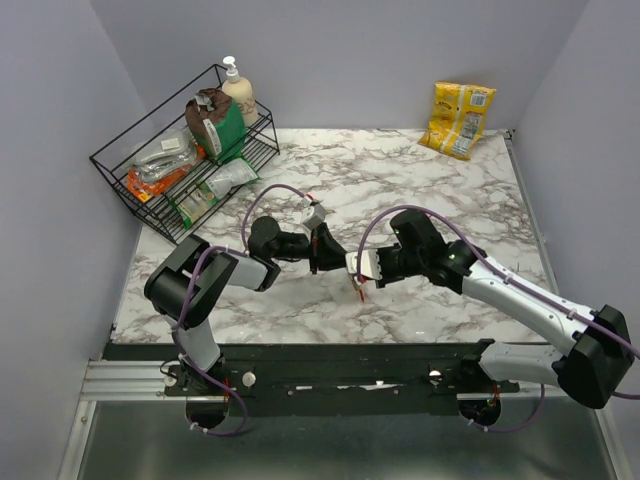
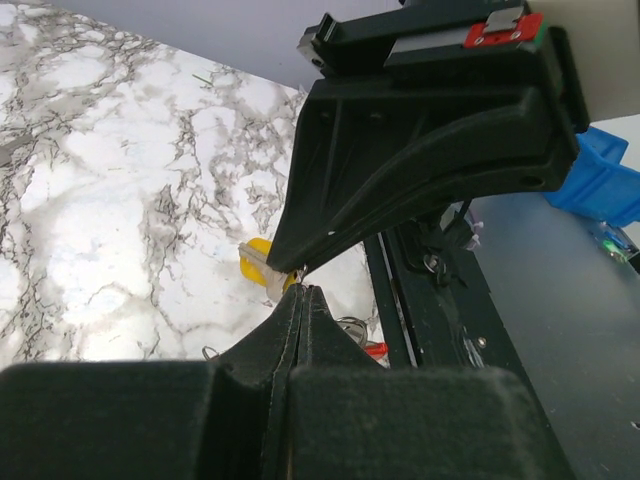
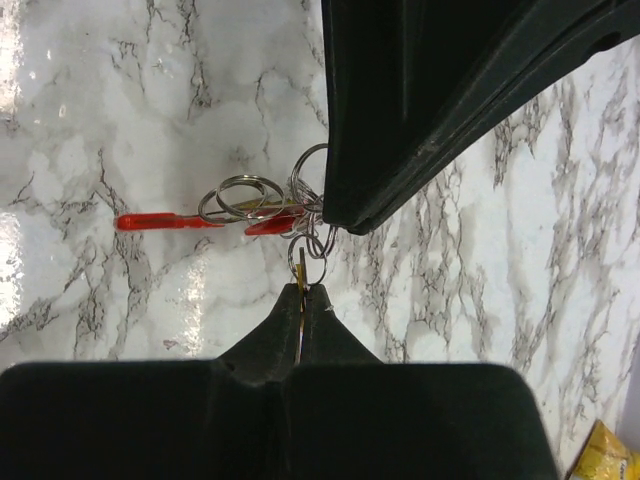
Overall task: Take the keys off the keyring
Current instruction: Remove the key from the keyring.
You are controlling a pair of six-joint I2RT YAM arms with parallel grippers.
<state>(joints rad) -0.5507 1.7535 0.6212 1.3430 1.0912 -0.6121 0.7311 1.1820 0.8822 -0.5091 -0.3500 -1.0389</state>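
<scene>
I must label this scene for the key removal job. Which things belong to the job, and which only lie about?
Job: keys, keyring, left gripper, right gripper, both shut on them.
Lying about: wire rack, soap bottle, yellow snack bag.

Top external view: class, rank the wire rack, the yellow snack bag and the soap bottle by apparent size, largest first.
1. wire rack
2. yellow snack bag
3. soap bottle, partly hidden behind the rack's contents, so its full size is unsure
</scene>
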